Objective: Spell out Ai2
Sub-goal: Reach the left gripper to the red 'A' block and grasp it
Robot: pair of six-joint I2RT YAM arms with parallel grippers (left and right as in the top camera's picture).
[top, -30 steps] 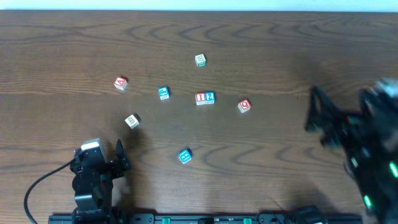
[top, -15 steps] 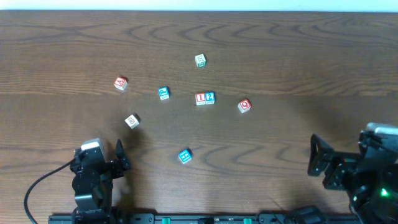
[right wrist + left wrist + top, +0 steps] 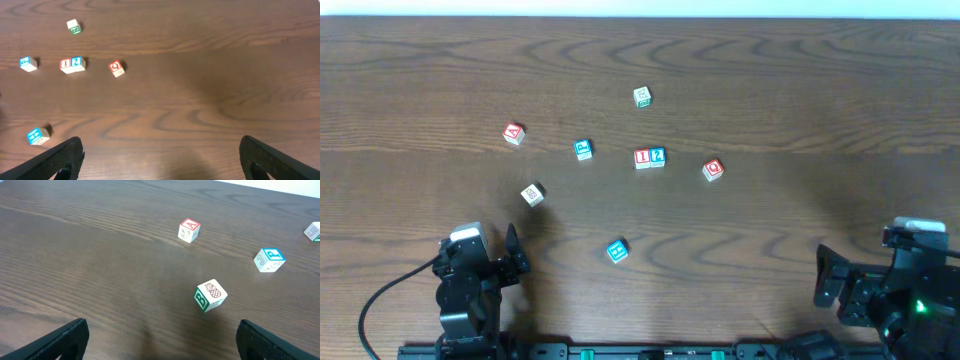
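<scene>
— Now, the I cube [image 3: 642,158] and 2 cube [image 3: 658,156] sit touching at frame centre; the A cube [image 3: 514,133] lies upper left, well apart
— Yes; left gripper [image 3: 161,339] spread wide, empty; right gripper [image 3: 162,161] likewise; I'd grip A squarely, set it just left of I; fingers run off both wrist views' bottom edge

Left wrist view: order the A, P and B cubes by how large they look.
1. B cube
2. P cube
3. A cube
Nearness to the camera likely explains the order; their true sizes may match.
</scene>
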